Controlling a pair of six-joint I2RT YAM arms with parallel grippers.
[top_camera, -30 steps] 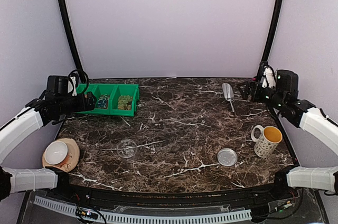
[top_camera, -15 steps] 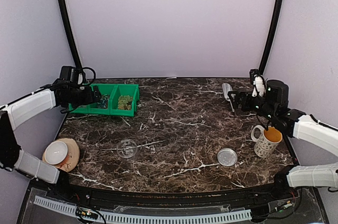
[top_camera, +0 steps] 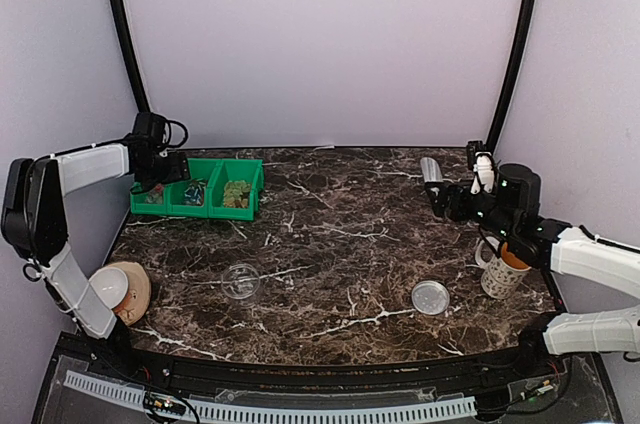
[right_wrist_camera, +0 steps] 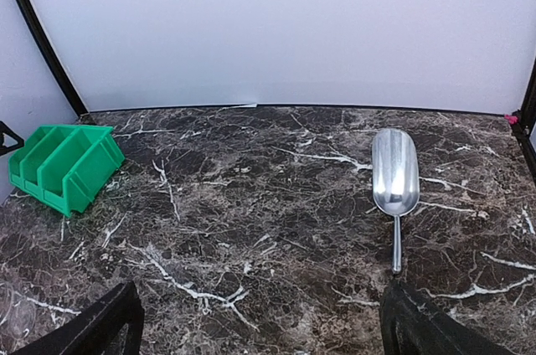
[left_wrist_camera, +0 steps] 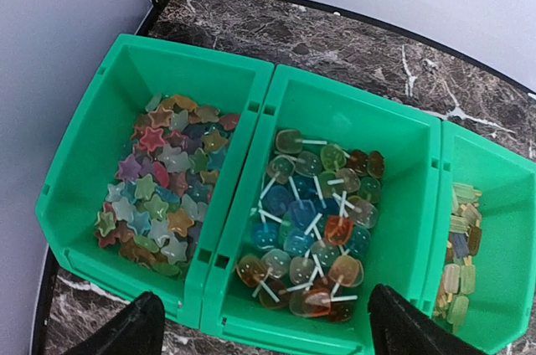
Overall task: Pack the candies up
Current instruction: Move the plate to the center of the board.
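Left wrist — left gripper [left_wrist_camera: 266, 334] spread above candies [left_wrist_camera: 310, 221] in green bin [left_wrist_camera: 270, 91]; right wrist — right gripper [right_wrist_camera: 260, 328] spread too, facing scoop [right_wrist_camera: 395, 172].

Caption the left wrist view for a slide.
Open left gripper over the green bin: star candies, lollipops and flat sweets in separate compartments.

Left arm swings up from left edge of counter [top_camera: 330, 254] toward back. Left hand [top_camera: 172, 168] now hangs over left end of green bin [top_camera: 205, 210], fingers apart, above candies [left_wrist_camera: 159, 179]. Right arm extends in from right edge. Right hand [top_camera: 446, 200] now just beside scoop [top_camera: 431, 172] handle. Right forearm now crosses over mug [top_camera: 500, 274], which was fully visible before.
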